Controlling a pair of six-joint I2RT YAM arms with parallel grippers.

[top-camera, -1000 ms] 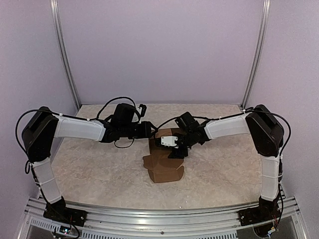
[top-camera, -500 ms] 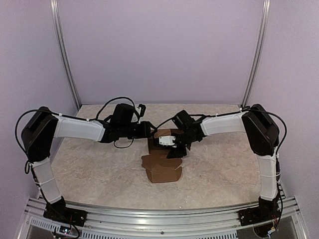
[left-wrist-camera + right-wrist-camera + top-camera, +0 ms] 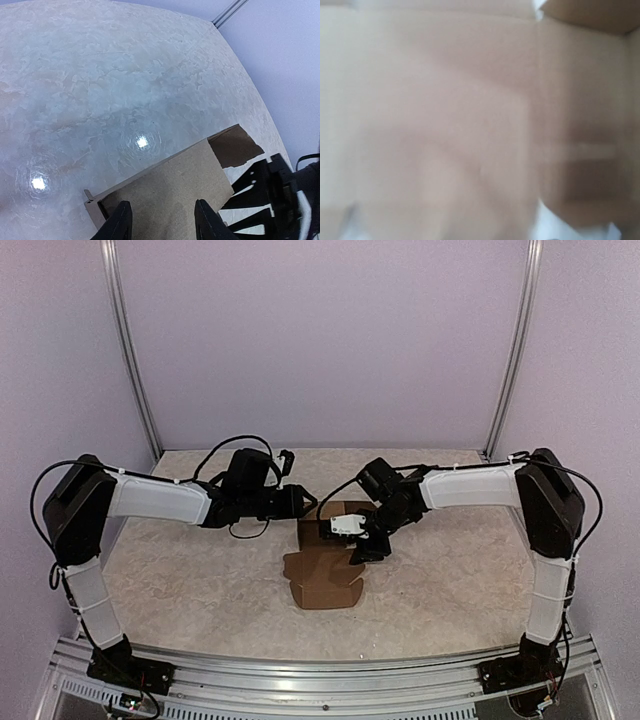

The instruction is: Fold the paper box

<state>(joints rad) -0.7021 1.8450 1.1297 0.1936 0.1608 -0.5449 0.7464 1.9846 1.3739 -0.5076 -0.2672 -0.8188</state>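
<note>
The paper box point(image 3: 322, 580) is brown cardboard, partly folded, lying mid-table with flaps spread toward the near edge. My left gripper point(image 3: 296, 502) hovers at its far left corner. In the left wrist view its fingers point(image 3: 122, 220) stand apart over a raised cardboard panel point(image 3: 170, 185), holding nothing. My right gripper point(image 3: 362, 544) is moving up over the box's right part, and its jaws do not show clearly from above. The right wrist view is filled with blurred cardboard point(image 3: 470, 120), with no fingers visible.
The marbled table top point(image 3: 180, 570) is bounded by purple walls with metal posts point(image 3: 130, 350) at the back corners. An aluminium rail point(image 3: 320, 675) runs along the near edge, with both arm bases on it.
My right arm has swung outward at the shoulder, and its gripper has shifted slightly nearer and to the right on the box. The box has moved a little to the left. The left arm is still.
</note>
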